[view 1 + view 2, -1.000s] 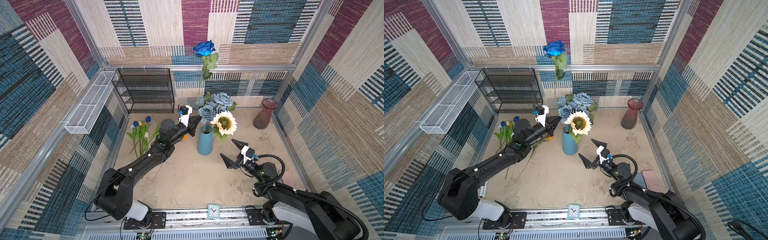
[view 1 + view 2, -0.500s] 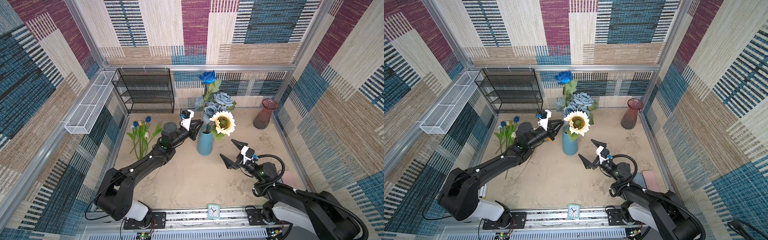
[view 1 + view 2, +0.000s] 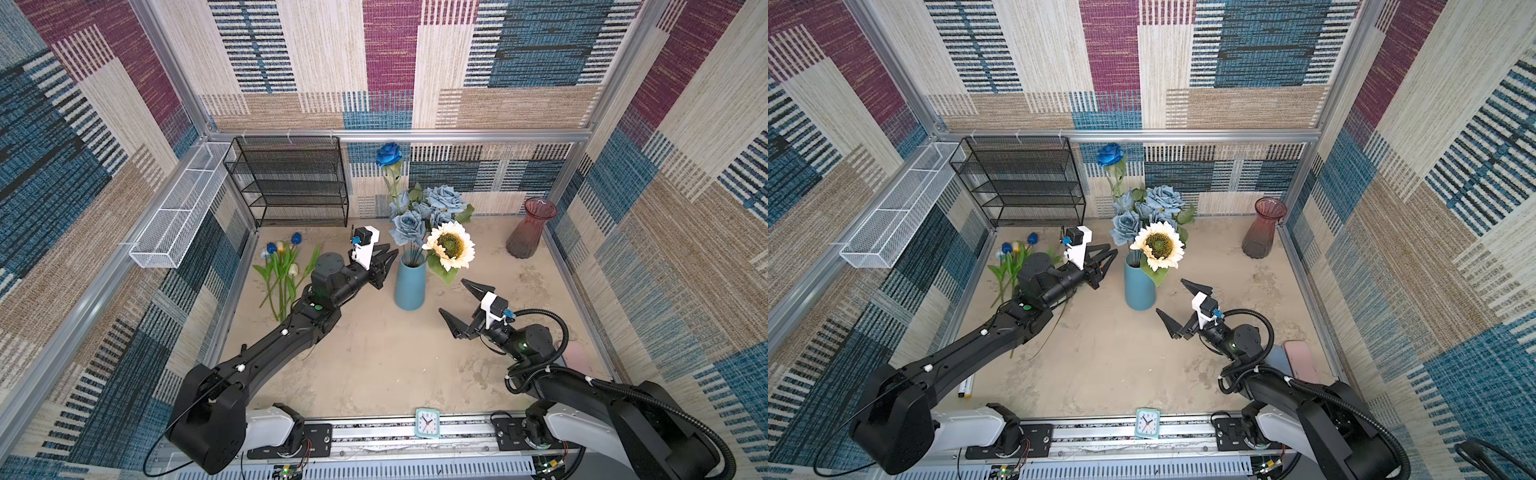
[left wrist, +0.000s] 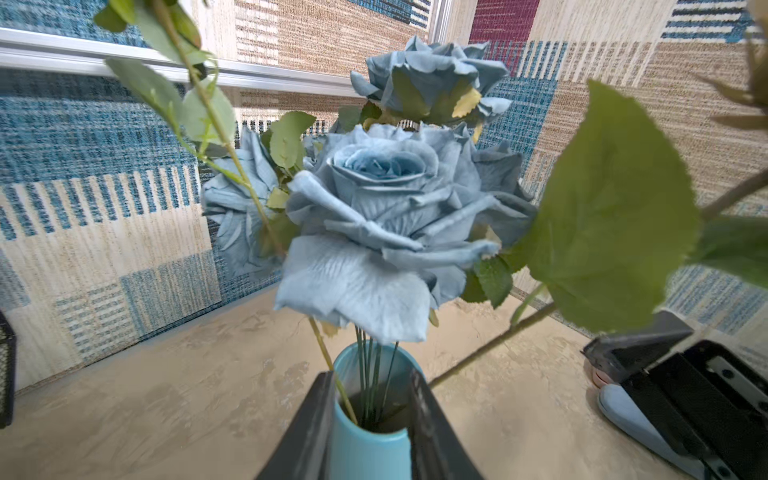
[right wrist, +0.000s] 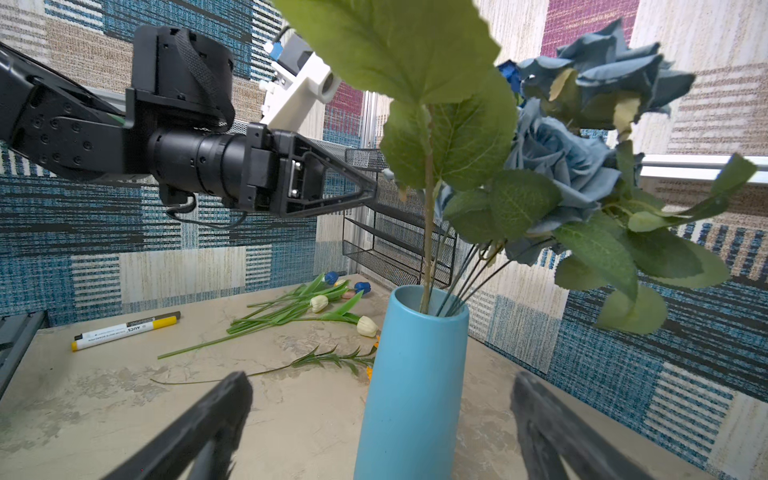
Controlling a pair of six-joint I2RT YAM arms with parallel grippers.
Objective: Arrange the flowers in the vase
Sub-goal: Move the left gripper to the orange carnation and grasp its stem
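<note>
The blue vase (image 3: 410,286) was seen upright mid-table in both top views. The deep-blue rose (image 3: 389,153) was found standing in it, tallest of the bunch. Its stem (image 4: 324,353) was seen entering the mouth on the side nearest the left gripper (image 3: 390,258). The dusty-blue roses (image 3: 444,198) and cream sunflower (image 3: 451,246) were also seated in the vase, and the sunflower head was tipped out over the rim toward the right arm's side.

The left gripper was held about level above rim height, tips just beside the vase mouth. Its fingers (image 4: 316,428) were seen parted, with nothing clamped between them. The rose stem was seen passing close by one fingertip, but contact could not be judged.

The right gripper (image 3: 453,296) was held well above the table, near the vase but apart from it. Its fingers (image 5: 203,424) were spread wide and empty, and were pointed at the vase body.

The tulips (image 3: 282,266) were found lying bunched on the table, between the left arm and the side wall. The orange bloom (image 5: 370,370) was found lying flat by the vase base, its sprig trailing away across the table.

Also noted:
- a red glass vase (image 3: 528,232) upright in the far corner on the right
- a black wire shelf (image 3: 291,183) against the back wall
- a marker (image 3: 966,386) on the table by the left arm
- a small clock (image 3: 427,422) on the front rail
</note>
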